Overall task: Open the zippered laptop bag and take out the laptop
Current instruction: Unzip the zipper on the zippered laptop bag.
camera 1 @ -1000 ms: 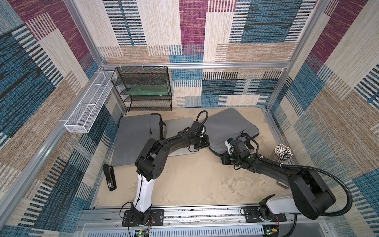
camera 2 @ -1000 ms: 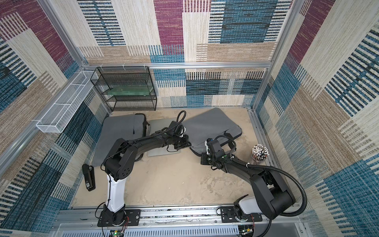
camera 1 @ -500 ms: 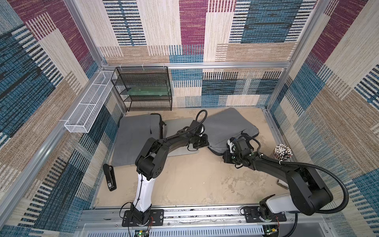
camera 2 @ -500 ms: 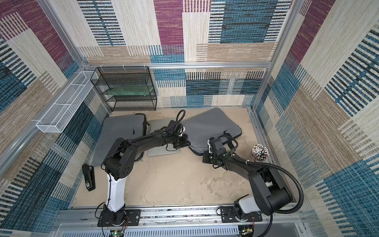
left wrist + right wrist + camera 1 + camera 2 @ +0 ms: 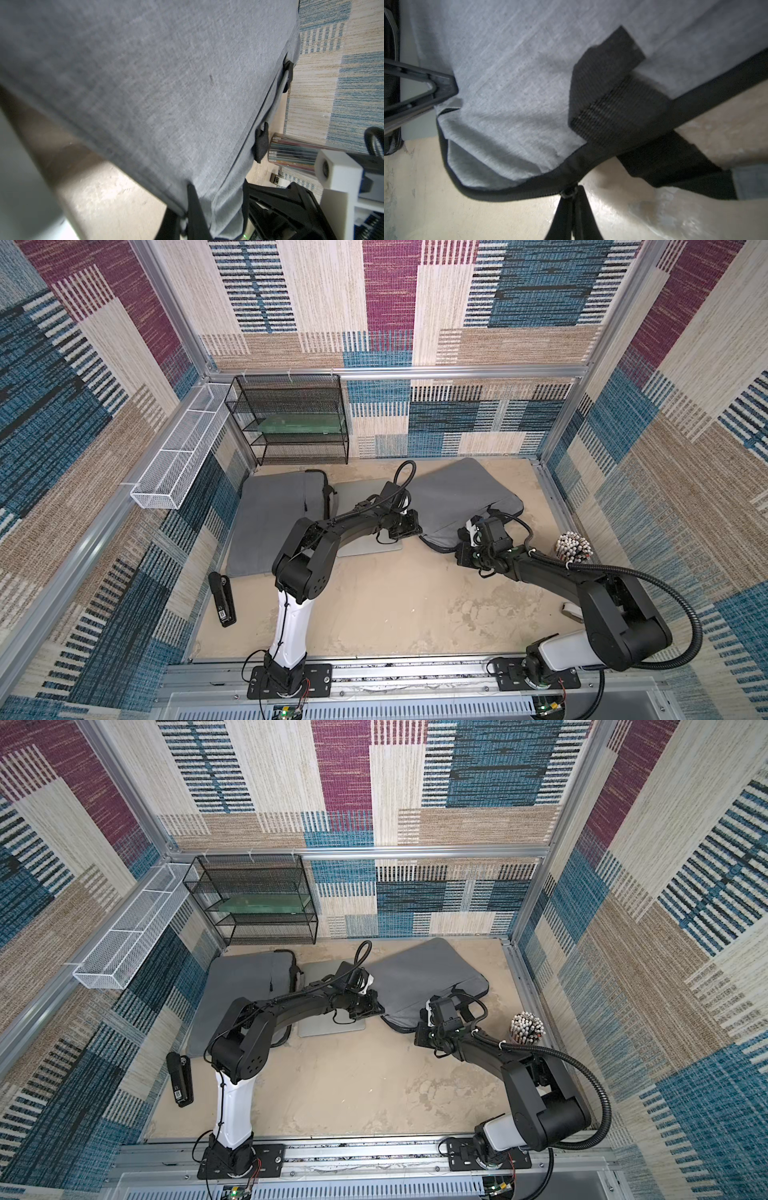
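The grey zippered laptop bag (image 5: 457,493) (image 5: 419,977) lies at the back right of the sandy floor. My left gripper (image 5: 417,529) (image 5: 182,207) is shut on the bag's fabric at its near-left corner (image 5: 207,187). My right gripper (image 5: 458,551) (image 5: 572,199) is shut on the zipper pull (image 5: 568,194), on the black zipper band (image 5: 508,193) along the bag's front edge. A black webbing handle (image 5: 608,99) lies across that edge. The bag's inside is hidden, and no laptop shows in it.
A flat silver slab like a closed laptop (image 5: 365,547) lies under my left arm, next to a second grey bag (image 5: 270,526). A black wire rack (image 5: 291,423) stands at the back, with a white wire basket (image 5: 178,456) on the left wall. A black stapler (image 5: 222,605) lies front left, a pencil cup (image 5: 573,547) stands right.
The right arm's elbow has sunk a little. The right gripper has moved a little to the right; both grippers stay shut on the bag.
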You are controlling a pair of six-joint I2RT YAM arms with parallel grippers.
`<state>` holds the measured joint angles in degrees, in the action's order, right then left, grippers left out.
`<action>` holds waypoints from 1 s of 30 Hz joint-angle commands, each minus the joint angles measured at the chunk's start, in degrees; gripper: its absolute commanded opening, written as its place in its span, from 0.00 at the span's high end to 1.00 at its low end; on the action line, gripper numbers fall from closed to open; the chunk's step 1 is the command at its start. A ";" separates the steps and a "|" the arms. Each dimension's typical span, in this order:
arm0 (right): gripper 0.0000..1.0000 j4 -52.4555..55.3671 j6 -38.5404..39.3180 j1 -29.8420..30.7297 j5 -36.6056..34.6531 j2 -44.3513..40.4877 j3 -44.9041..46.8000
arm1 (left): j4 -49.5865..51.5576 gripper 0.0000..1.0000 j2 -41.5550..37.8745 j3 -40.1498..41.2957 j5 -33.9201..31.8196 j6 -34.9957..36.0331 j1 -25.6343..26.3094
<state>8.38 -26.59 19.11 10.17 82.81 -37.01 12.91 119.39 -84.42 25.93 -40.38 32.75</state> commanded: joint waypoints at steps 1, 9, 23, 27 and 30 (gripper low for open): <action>1.00 4.80 -1.27 -1.02 -7.65 0.16 0.01 | -0.42 1.00 -0.13 -0.04 -5.45 1.86 -1.42; 1.00 4.63 -1.14 -1.63 -7.36 0.34 -0.54 | -0.25 1.00 -0.34 0.00 -5.37 1.96 -2.82; 1.00 5.22 -1.26 -2.41 -7.21 -0.73 -0.56 | -0.16 1.00 -0.76 0.75 -5.20 2.26 -5.54; 1.00 5.33 -1.24 -2.42 -6.79 -0.98 -0.52 | 0.32 1.00 -0.27 -0.35 -4.73 2.86 -6.20; 1.00 5.59 -1.23 -2.41 -6.83 -1.38 -0.52 | 1.99 1.00 0.55 -2.66 -4.65 3.96 -6.72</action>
<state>6.52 -26.61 17.28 10.92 82.02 -37.56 14.66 119.66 -85.17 30.52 -39.27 27.77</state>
